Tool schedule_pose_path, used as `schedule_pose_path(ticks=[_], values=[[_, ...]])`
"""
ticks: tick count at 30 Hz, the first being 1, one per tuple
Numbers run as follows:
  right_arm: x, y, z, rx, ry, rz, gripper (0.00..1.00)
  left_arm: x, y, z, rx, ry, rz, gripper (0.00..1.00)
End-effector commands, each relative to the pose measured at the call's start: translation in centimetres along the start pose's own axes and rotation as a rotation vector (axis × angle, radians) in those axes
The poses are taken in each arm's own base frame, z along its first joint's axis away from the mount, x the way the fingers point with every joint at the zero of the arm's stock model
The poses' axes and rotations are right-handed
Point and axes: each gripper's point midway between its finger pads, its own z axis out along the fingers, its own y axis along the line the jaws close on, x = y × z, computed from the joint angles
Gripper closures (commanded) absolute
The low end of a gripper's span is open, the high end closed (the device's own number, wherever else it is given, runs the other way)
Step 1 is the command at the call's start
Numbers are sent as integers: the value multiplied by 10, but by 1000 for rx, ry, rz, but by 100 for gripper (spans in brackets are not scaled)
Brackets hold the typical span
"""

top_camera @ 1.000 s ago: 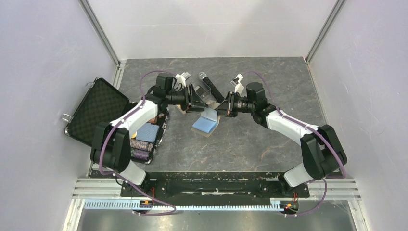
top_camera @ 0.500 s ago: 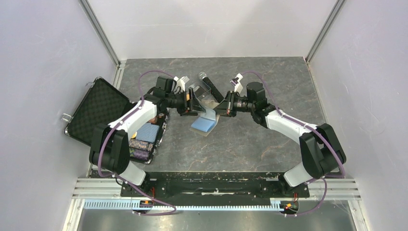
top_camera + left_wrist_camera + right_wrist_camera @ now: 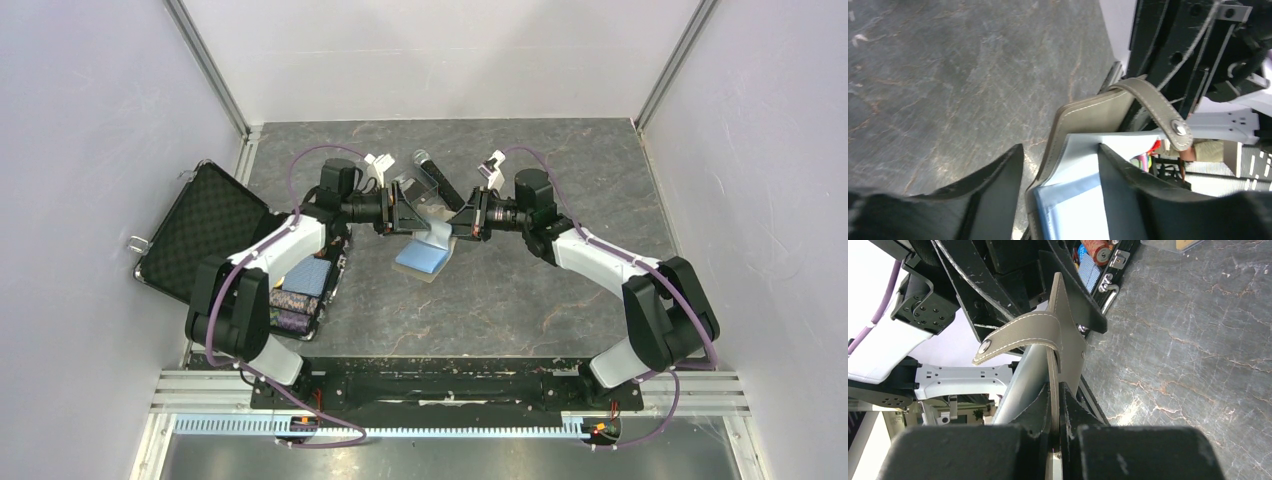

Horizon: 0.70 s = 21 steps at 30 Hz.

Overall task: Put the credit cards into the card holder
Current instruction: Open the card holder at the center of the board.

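One edge of card holder (image 3: 1068,340) pinched by right end effector (image 3: 1054,432).

Left claw (image 3: 1060,152) spread astride open card holder (image 3: 1088,115), blue lining (image 3: 1073,210) showing.

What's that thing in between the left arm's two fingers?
The card holder: in the left wrist view, its grey-brown edge and light blue inside stand between the left fingers, which are spread apart around it.

Soft, even light is falling from above on the table (image 3: 560,290), leaving only faint shadows. The white walls (image 3: 90,150) are glowing brightly. Close to my wrist cameras, my own fingers (image 3: 993,200) are looking dark and blurred.
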Motion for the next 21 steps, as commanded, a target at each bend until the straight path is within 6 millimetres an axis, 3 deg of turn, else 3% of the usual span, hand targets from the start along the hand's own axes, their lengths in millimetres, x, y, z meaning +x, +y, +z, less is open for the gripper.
schedule_pose_path(ticks=[1, 4, 10, 18, 21], values=[[-8, 21, 2, -76, 0, -44, 100, -9, -32, -4, 151, -18, 87, 43], [-10, 21, 3, -77, 0, -47, 96, -8, -32, -5, 150, -20, 80, 62], [-20, 9, -6, -37, -22, -69, 74, -15, -30, -10, 119, -56, 60, 97], [-39, -22, -42, 134, -52, -176, 33, -26, -44, -25, 98, -65, 91, 98], [-40, -26, -51, 176, -39, -227, 24, -28, -49, -28, 93, -47, 107, 98]])
